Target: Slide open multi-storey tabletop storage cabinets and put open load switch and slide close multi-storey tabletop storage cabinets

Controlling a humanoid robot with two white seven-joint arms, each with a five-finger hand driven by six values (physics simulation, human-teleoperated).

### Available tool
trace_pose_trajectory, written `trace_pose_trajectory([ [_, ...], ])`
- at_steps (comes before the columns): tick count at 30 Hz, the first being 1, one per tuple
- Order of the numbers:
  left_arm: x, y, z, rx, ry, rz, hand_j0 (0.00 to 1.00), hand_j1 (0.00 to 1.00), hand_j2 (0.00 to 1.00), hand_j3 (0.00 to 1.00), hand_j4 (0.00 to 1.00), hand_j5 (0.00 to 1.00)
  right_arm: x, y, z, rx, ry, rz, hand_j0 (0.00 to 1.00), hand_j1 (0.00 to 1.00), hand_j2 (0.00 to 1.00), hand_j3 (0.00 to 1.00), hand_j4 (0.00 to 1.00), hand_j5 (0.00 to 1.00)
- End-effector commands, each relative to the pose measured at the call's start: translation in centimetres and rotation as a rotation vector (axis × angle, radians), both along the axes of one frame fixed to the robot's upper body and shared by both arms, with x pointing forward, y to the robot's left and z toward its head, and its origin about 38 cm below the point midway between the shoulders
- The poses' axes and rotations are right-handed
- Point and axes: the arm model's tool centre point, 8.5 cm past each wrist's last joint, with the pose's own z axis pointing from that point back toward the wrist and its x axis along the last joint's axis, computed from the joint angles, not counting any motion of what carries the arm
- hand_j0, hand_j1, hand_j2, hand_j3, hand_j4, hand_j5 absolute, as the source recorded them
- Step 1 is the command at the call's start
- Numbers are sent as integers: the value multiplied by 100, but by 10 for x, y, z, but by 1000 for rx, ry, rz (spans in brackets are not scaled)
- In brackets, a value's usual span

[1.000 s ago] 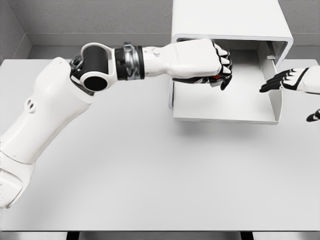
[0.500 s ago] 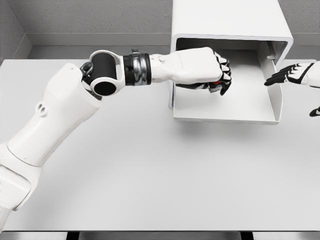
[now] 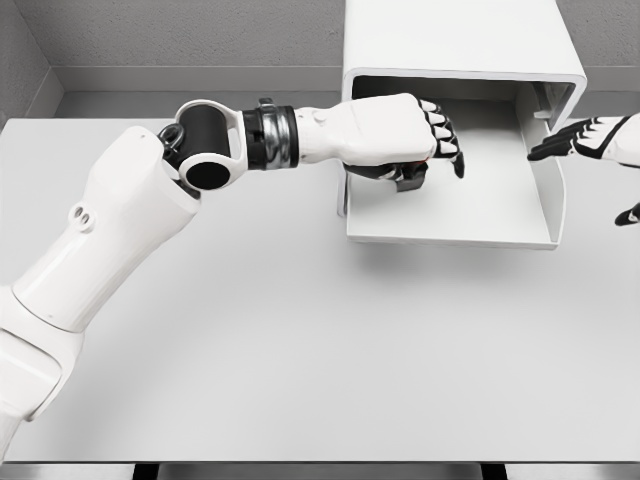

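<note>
The white tabletop cabinet point(image 3: 460, 40) stands at the back, its lower drawer point(image 3: 450, 232) slid out toward me. My left hand point(image 3: 425, 150) hovers over the drawer's left half with its fingers just beginning to uncurl, the tips still bent down. A small dark load switch point(image 3: 409, 177) shows just beneath the palm, by the thumb, above the drawer floor; whether it still touches the hand I cannot tell. My right hand point(image 3: 580, 138) comes in at the right edge, fingers spread flat, level with the drawer's right wall and holding nothing.
The cabinet sits on a white table point(image 3: 300, 350) with a grey wall behind. The left forearm and elbow point(image 3: 205, 150) stretch across the table's back left, in front of the drawer's left wall.
The left hand's fingers have begun to uncurl from a fist, and the switch now shows below the palm. The right hand has risen and drawn slightly back toward the right edge.
</note>
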Motion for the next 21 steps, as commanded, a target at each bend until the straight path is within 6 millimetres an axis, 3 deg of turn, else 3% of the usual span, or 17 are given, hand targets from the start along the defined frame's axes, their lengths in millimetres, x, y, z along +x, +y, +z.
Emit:
trace_pose_trajectory([
  [1, 0, 0, 2, -8, 2, -1, 78, 78, 78, 78, 78, 78, 0, 0, 0, 4, 1, -4, 100, 100, 100, 100, 100, 100],
  [2, 0, 0, 2, -8, 2, -1, 78, 78, 78, 78, 78, 78, 0, -2, 2, 3, -2, -7, 100, 100, 100, 100, 100, 100],
  [5, -1, 0, 2, -16, 8, -4, 94, 94, 94, 94, 94, 94, -1, -4, 8, 2, -17, -11, 100, 100, 100, 100, 100, 100],
  [8, -1, -1, 3, -19, 7, -6, 100, 100, 100, 100, 100, 100, -1, -3, 12, 3, -28, -10, 100, 100, 100, 100, 100, 100],
  [17, -14, 3, 18, -64, 7, -57, 100, 100, 100, 100, 100, 100, -3, -3, 13, -1, -29, -7, 100, 100, 100, 100, 100, 100],
  [21, -23, 21, 30, -81, -2, -78, 100, 100, 100, 100, 100, 100, -5, -6, 12, -6, -26, -15, 100, 100, 100, 100, 100, 100],
])
